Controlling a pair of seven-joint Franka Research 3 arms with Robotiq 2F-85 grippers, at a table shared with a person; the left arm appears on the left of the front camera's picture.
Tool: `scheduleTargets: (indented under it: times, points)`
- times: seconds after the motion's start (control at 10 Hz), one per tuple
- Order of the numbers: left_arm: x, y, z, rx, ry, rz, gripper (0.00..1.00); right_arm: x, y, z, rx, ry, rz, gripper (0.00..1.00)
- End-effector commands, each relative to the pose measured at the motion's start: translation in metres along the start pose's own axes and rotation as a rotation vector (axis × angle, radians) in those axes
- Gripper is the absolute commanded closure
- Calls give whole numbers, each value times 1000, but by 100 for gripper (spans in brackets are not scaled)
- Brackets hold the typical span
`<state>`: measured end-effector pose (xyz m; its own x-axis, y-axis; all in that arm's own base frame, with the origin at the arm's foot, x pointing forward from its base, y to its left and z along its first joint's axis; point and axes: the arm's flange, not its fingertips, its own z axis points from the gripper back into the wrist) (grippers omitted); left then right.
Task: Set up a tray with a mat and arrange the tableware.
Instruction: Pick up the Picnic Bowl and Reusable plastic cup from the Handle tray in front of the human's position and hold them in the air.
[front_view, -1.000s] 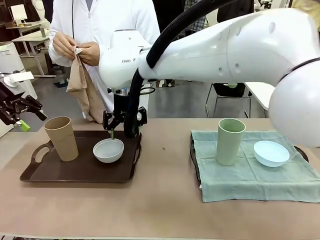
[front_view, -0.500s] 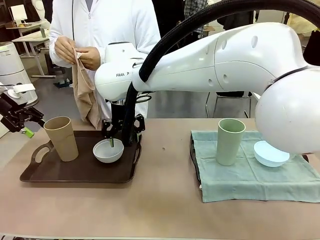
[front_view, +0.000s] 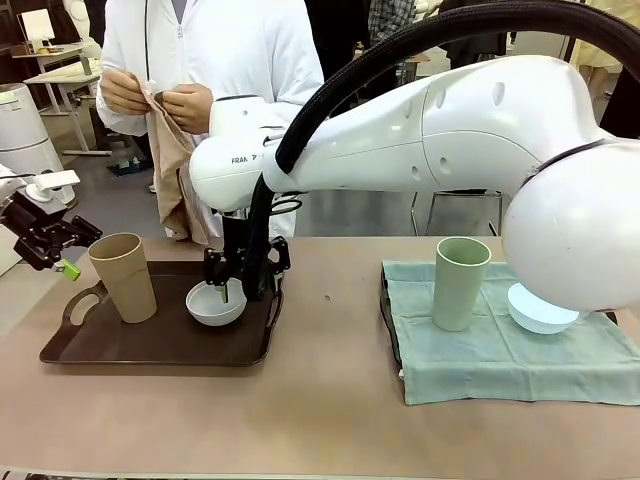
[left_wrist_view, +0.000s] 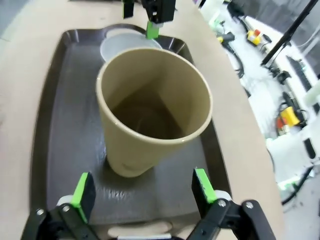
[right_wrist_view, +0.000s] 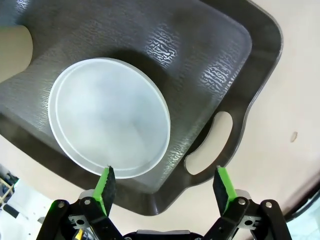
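Observation:
A dark brown tray (front_view: 150, 345) at the left holds the tan tumbler (front_view: 122, 277) and the white bowl (front_view: 215, 303). My right gripper (front_view: 234, 288) hangs open over that bowl. In the right wrist view one finger (right_wrist_view: 106, 183) is at the white bowl's (right_wrist_view: 110, 117) near rim and the other is over the tray's handle hole. My left gripper (front_view: 58, 252) is open just left of the tan tumbler (left_wrist_view: 152, 112), which stands ahead between its pads (left_wrist_view: 83, 191). At the right, a green mat (front_view: 500, 350) carries the pale green tumbler (front_view: 459, 283) and the light blue bowl (front_view: 540, 310).
A person in a white coat stands behind the left tray and holds a tan cloth (front_view: 170, 150) in both hands. My big right arm (front_view: 430, 130) spans the middle of the table. A dark tray edge (front_view: 385, 305) shows under the green mat.
My right gripper has come down to the white bowl's rim. My left gripper has moved right, toward the tan tumbler. The person still holds the cloth at chest height.

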<state>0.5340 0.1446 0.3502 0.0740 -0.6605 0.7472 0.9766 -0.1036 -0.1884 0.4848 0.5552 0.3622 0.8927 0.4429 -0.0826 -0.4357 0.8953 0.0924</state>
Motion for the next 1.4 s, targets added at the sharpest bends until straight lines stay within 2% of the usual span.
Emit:
scheduleTargets:
  times: [0.0,0.1,0.2,0.3,0.4,0.7,1.0,1.3]
  points:
    - [1,-12,-11,22,-63,-43,0,12,10,2,-1,-14,-38,0]
    - [8,-18,-15,12,-105,-24,0,16,10,0,-1,-53,-68,0]
    - [-1,-3,-5,1,-20,-7,0,13,7,8,14,-121,-116,0]
    - [-1,-3,-5,1,-20,-7,0,3,3,-3,7,-8,-16,0]
    - [0,-8,-11,-3,-49,-3,0,3,3,-3,7,-8,-16,0]
    - [10,-1,-28,127,-67,-50,0,14,7,-8,-14,-91,-126,0]
    - [11,7,-37,102,-69,-46,0,16,6,-9,-30,-140,-153,0]
    - [18,12,-48,59,-61,-51,0,21,4,-13,-43,-148,-166,0]
